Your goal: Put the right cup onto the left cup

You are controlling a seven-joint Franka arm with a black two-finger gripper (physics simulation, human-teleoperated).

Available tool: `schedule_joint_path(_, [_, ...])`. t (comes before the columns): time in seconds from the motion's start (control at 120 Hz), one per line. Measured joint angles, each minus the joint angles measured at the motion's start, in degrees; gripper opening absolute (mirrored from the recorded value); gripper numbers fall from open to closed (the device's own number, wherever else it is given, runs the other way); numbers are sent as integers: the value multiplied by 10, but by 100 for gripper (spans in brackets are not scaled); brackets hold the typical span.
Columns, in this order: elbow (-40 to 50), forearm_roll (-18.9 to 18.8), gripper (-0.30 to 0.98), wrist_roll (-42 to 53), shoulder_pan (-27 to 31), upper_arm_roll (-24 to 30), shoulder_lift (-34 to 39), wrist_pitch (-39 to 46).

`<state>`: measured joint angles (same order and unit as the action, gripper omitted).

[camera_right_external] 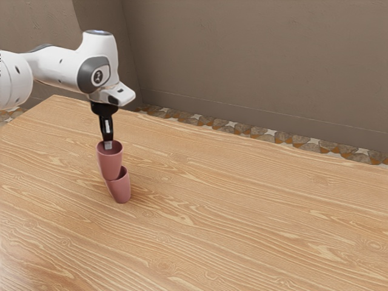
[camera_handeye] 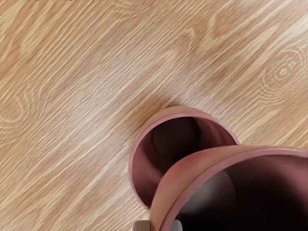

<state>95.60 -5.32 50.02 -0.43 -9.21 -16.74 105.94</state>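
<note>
With its rim clamped between the fingertips of the hand [camera_right_external: 108, 145], the upper pink cup [camera_right_external: 111, 167] is held just beneath it; the lower pink cup [camera_right_external: 123, 189], partly hidden, is supported by the counter [camera_right_external: 242, 212].

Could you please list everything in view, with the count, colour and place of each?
Held cup: one, dusty pink, in the gripper, which is closed on its wall near the rim
Standing cup: one, dusty pink, on the table, partly hidden by the held cup
Table: one, light wood, under the cups
Wall: one cornered stretch, grey-brown, background
Floor: one, orange-and-grey stone pattern, beyond the table
Gripper: one, black, above the table
Arm: one, white and grey, exterior view's left
</note>
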Motion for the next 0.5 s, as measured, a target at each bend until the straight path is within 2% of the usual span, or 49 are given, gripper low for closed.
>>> schedule_joint_path(0.5, [-24,-10,-10,1,-4,1,-20,-1])
